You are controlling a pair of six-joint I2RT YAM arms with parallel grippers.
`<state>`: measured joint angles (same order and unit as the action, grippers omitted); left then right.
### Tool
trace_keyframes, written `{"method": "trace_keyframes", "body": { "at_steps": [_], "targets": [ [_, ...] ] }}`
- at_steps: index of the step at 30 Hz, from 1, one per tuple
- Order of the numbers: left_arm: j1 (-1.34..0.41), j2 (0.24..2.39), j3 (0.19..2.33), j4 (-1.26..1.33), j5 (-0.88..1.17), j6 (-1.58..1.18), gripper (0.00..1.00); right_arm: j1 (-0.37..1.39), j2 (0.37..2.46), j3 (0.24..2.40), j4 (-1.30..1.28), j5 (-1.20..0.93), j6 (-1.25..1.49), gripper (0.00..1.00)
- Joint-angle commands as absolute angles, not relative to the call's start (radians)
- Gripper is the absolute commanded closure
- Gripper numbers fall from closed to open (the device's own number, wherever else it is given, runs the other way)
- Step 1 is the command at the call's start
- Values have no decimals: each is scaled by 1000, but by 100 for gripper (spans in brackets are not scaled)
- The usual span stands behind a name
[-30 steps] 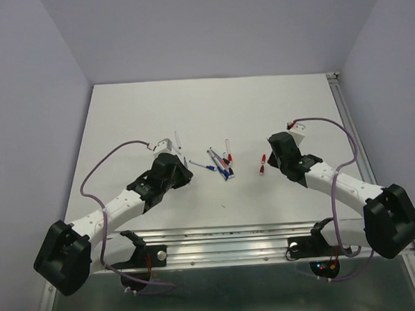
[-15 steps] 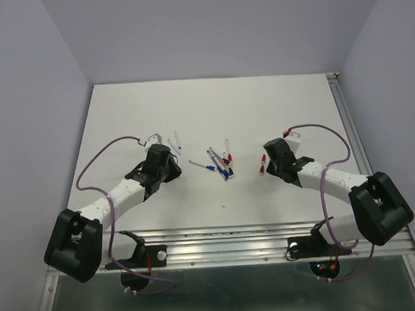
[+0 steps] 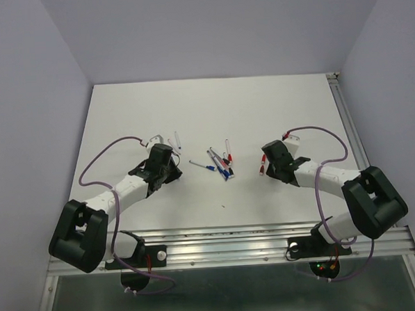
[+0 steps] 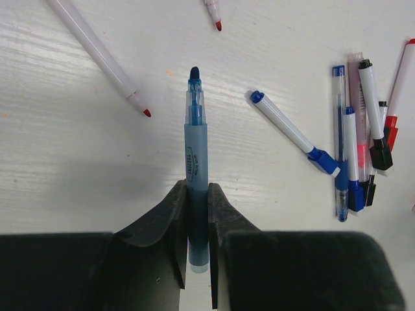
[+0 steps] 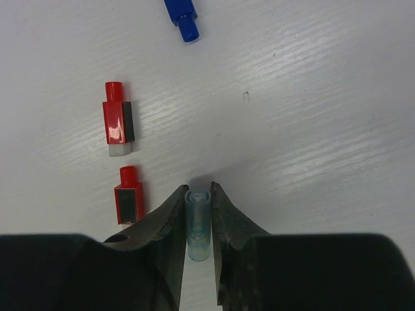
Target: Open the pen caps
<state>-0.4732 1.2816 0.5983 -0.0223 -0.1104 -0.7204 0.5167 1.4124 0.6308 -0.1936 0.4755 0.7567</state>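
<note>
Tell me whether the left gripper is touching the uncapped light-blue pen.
Touching. The left wrist view shows the left gripper with its fingers pressed against both sides of the light-blue pen, no gap.

The pens (image 3: 220,163) lie on the table (image 3: 191,107) between left tool (image 4: 196,194) and right tool (image 5: 198,194), pen caps (image 5: 118,121) beside the latter
</note>
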Motion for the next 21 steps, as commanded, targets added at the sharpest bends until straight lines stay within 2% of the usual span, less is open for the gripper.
{"method": "trace_keyframes", "body": {
  "at_steps": [1, 4, 15, 16, 17, 19, 20, 21],
  "targets": [
    [-463, 1272, 646, -25, -138, -703, 100, 514, 1428, 643, -189, 489, 767, 74],
    [-459, 1267, 643, -23, -140, -704, 100, 514, 1430, 655, -196, 489, 765, 67],
    [-453, 1236, 632, -46, -149, -713, 100, 512, 1324, 706, -270, 486, 756, 60],
    [-451, 1233, 632, -48, -156, -713, 100, 514, 1283, 707, -278, 488, 755, 55],
    [-446, 1232, 634, -54, -161, -713, 100, 514, 1257, 707, -281, 491, 755, 46],
    [-442, 1233, 637, -61, -169, -716, 100, 514, 1194, 704, -284, 489, 749, 38],
    [-439, 1236, 640, -66, -173, -716, 100, 514, 1175, 703, -284, 489, 747, 28],
    [-434, 1238, 640, -64, -176, -716, 100, 514, 1160, 700, -284, 485, 744, 23]
  ]
}}
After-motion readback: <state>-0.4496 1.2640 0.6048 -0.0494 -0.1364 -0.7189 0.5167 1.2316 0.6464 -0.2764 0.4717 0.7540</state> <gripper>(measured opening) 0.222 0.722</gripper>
